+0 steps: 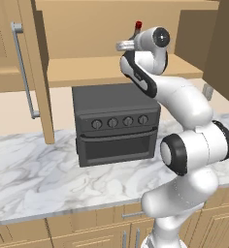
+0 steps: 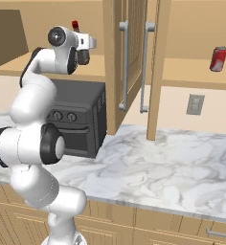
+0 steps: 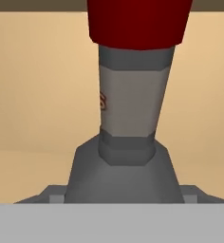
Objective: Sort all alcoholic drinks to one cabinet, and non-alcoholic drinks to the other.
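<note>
In the left base view the arm is reaching up toward the open cabinet (image 1: 116, 68) in the upper middle of the frame, and its hand is hiding nearly all of the dark grey bottle (image 1: 138, 25); just the red cap is peeking over the wrist at the upper centre. The gripper itself is sitting behind the wrist here, so I cannot tell from this side how the jaws are standing. The black toaster oven (image 1: 114, 123) is sitting on the counter in mid frame, right under the hand.

In the right base view the gripper (image 2: 83, 56) is sitting at the upper left, pointing into the cabinet shelf, with the red cap showing just above the hand. The jaws are too small and shadowed to read. The red soda can (image 2: 218, 59) is standing on the other cabinet's shelf at the upper right, well apart.

In the hand view the bottle is filling the centre, tilted back toward the arm, its long axis running top to bottom, neck dead ahead of the fingers. Whether the jaws are pinching it or standing spread around it, I cannot tell.
</note>
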Motion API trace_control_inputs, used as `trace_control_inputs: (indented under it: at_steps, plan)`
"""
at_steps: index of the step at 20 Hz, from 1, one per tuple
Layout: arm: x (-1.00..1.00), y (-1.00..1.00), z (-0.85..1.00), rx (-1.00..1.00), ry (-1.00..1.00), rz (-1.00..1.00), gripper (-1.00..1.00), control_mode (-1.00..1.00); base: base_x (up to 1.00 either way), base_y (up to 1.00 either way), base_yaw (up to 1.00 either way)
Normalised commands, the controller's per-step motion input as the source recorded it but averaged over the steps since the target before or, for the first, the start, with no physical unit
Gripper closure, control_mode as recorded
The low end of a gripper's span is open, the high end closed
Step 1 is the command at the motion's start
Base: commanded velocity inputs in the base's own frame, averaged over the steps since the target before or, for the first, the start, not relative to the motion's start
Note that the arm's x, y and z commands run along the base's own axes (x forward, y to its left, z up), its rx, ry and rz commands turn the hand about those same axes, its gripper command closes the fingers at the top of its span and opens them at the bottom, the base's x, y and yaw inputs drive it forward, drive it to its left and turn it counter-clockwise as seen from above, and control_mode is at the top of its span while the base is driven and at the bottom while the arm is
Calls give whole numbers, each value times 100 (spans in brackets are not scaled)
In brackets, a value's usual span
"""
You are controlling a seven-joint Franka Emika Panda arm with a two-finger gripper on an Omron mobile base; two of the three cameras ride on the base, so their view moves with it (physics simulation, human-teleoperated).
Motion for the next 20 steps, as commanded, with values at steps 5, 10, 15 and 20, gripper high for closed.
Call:
trace_control_inputs:
  at_steps: [5,10,15,20]
  plan:
    - [34,0,-22,0,0,0,-100,-100,0,0,0]
    - [33,0,-1,0,0,0,-100,-100,0,0,0]
    - [-17,3,-5,0,0,0,-100,-100,0,0,0]
    - [-84,8,-6,0,0,0,-100,-100,0,0,0]
